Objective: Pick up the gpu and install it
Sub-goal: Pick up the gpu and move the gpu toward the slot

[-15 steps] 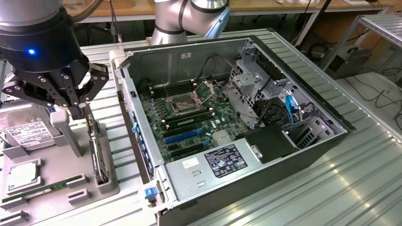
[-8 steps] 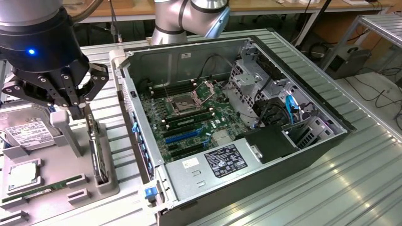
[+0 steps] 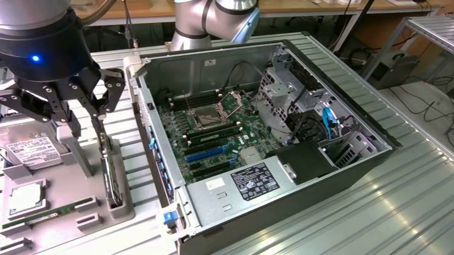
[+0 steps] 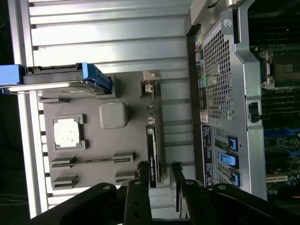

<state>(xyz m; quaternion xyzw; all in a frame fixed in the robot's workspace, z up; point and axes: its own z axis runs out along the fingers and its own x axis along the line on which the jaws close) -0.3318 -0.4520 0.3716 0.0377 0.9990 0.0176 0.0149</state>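
The gpu (image 3: pixel 110 170) stands on its edge in a slot of the grey holder tray (image 3: pixel 71 159), at the exterior view's left, beside the open computer case. In the wrist view the gpu (image 4: pixel 153 145) appears edge-on as a thin dark card with its silver bracket (image 4: pixel 149 86) at the far end. My gripper (image 3: pixel 85 119) hangs just above the card's upper end. In the wrist view the gripper (image 4: pixel 159 171) stands open, one finger on each side of the card's near end. Nothing is gripped.
The tray also holds a hard drive (image 3: pixel 32 151) with a white label, a square processor (image 3: pixel 25 199) and a green memory stick (image 3: pixel 50 215). The open case (image 3: pixel 354 175) shows the motherboard (image 3: pixel 212 133) with blue card slots (image 3: pixel 206 154). Ribbed metal table all around.
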